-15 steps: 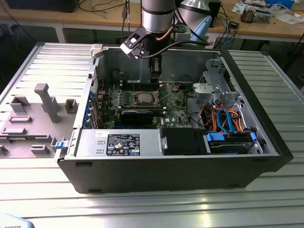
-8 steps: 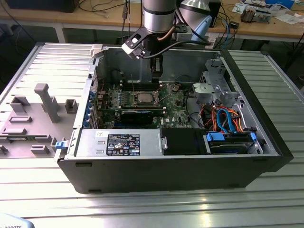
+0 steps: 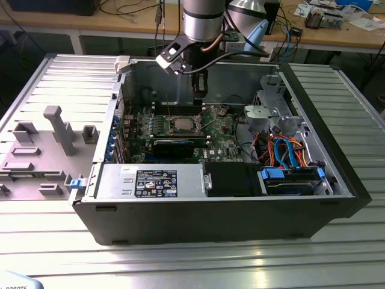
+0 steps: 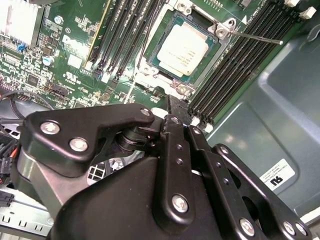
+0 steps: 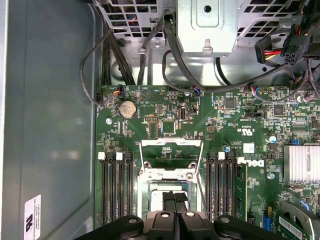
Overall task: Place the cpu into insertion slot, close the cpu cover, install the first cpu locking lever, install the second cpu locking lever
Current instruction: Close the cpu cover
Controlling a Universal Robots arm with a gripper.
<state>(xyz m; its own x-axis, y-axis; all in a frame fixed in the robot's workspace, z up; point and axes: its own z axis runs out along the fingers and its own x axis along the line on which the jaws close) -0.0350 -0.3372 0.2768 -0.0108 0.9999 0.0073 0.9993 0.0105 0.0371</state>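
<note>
The cpu (image 4: pixel 185 49), a square silver-grey chip, lies in the insertion slot (image 4: pixel 151 59) on the green board (image 5: pixel 235 125). In the exterior view it shows at the board's middle (image 3: pixel 182 124). The cpu cover (image 5: pixel 170 154), a silver frame with a square window, stands flipped open just beyond the slot. A thin wire locking lever (image 4: pixel 255 36) sticks out free beside the slot. My gripper (image 5: pixel 175 196) hangs well above the board near the cpu, shut with nothing between its fingers; it also appears in the exterior view (image 3: pixel 199 95) and the second wrist view (image 4: pixel 172 103).
Black memory slots (image 5: pixel 116 190) flank the socket on both sides. A metal drive cage (image 3: pixel 274 111) and bundled cables (image 3: pixel 283 153) fill the case at the exterior view's right. A finned heatsink (image 5: pixel 301 164) sits on the board. The case wall (image 5: pixel 50 125) runs close by.
</note>
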